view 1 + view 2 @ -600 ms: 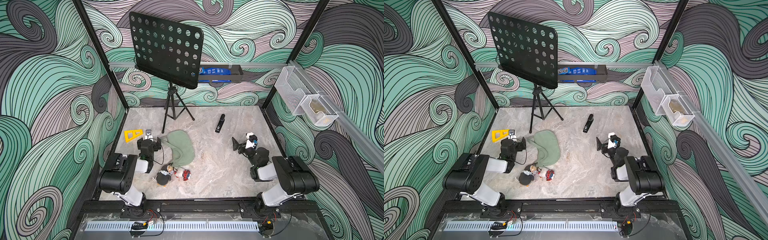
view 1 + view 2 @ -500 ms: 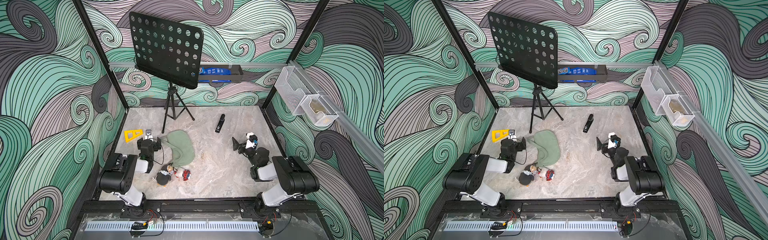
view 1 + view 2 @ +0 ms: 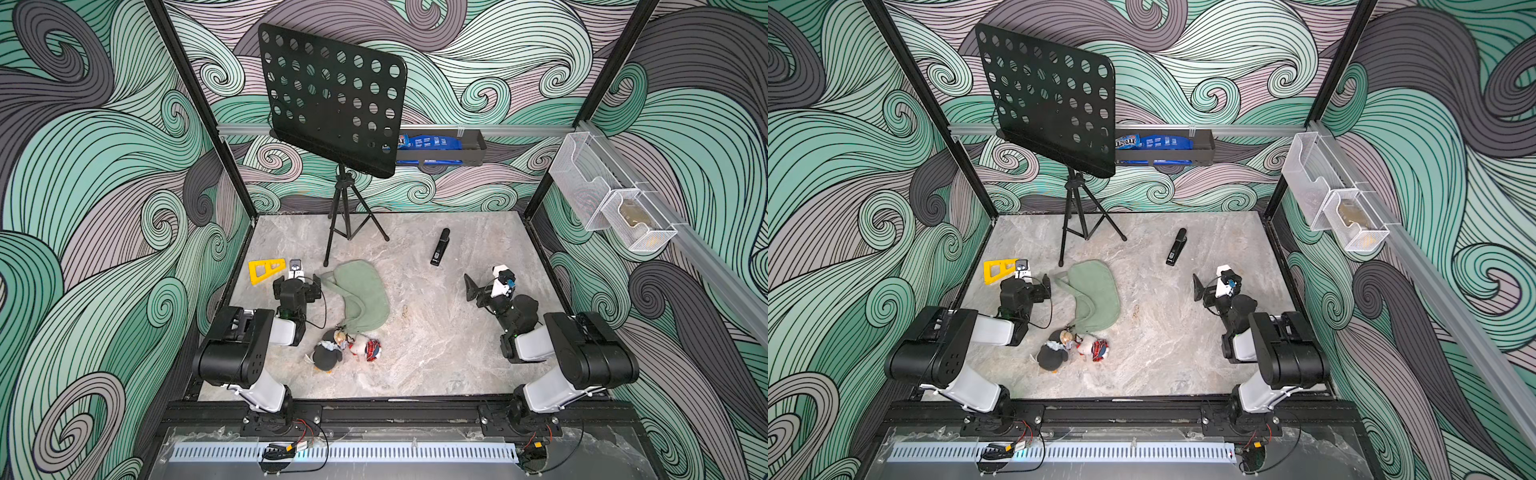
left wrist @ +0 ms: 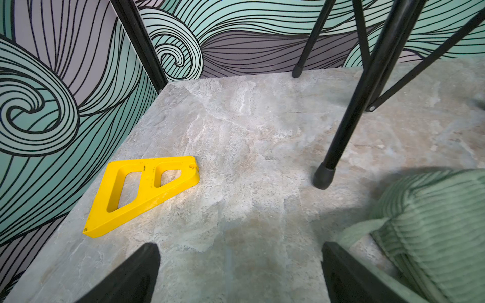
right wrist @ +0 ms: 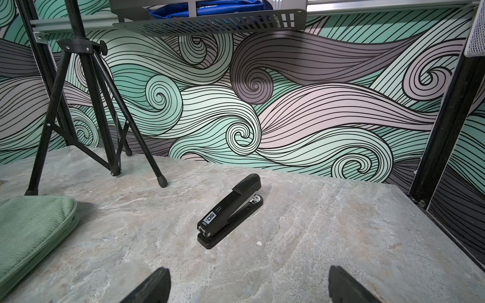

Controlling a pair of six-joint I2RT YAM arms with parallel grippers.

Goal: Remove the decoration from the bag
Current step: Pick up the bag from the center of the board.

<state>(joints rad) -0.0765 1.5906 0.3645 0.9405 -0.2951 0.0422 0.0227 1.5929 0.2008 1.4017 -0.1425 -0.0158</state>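
The sage-green bag (image 3: 361,293) (image 3: 1094,293) lies flat on the stone-look tabletop, left of centre. The decoration (image 3: 345,351) (image 3: 1071,347), a cluster of small plush charms in black, white and red, lies at the bag's near end by a small clasp. My left gripper (image 3: 297,281) (image 3: 1025,286) is open and low over the table just left of the bag. In the left wrist view the left gripper (image 4: 240,249) is empty, with the bag (image 4: 433,223) beside one finger. My right gripper (image 3: 488,286) (image 3: 1214,289) (image 5: 249,271) is open and empty, well right of the bag (image 5: 31,225).
A black music stand (image 3: 332,99) on a tripod stands behind the bag, one leg foot (image 4: 324,178) close to it. A yellow triangular piece (image 3: 266,270) (image 4: 141,194) lies by the left wall. A black stapler (image 3: 439,246) (image 5: 231,210) lies at the back right. Wire baskets (image 3: 611,199) hang on the right wall.
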